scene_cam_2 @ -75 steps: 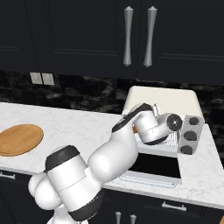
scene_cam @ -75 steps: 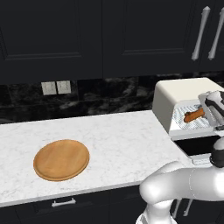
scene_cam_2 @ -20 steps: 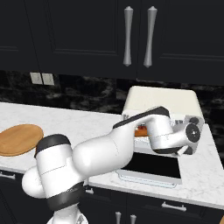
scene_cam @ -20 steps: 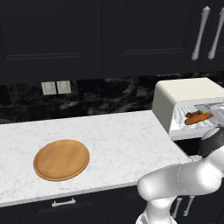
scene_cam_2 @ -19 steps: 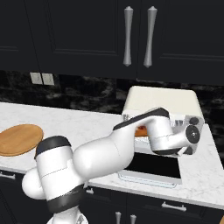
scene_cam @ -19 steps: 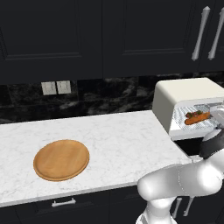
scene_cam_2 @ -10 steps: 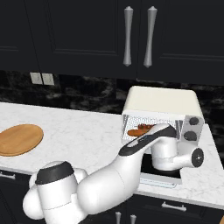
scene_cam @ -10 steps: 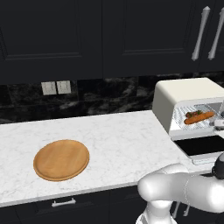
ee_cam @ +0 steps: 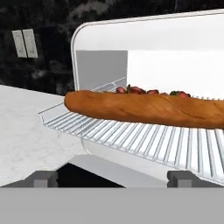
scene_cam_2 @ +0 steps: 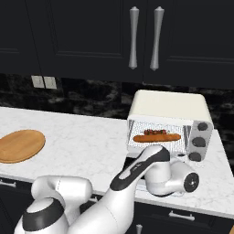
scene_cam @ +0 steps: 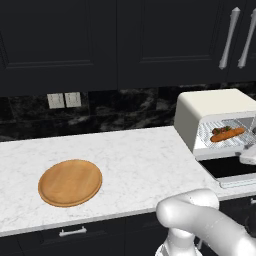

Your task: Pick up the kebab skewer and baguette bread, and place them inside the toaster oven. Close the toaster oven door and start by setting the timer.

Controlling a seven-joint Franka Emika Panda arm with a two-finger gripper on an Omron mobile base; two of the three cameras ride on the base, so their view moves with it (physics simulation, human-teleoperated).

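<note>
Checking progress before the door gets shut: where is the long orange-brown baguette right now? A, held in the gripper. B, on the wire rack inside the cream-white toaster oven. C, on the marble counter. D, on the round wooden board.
B: the long orange-brown baguette lies on the wire rack inside the cream-white toaster oven.

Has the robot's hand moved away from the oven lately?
Yes. The gripper has pulled back and down from the oven, leaving baguette and skewer on the rack.
</note>
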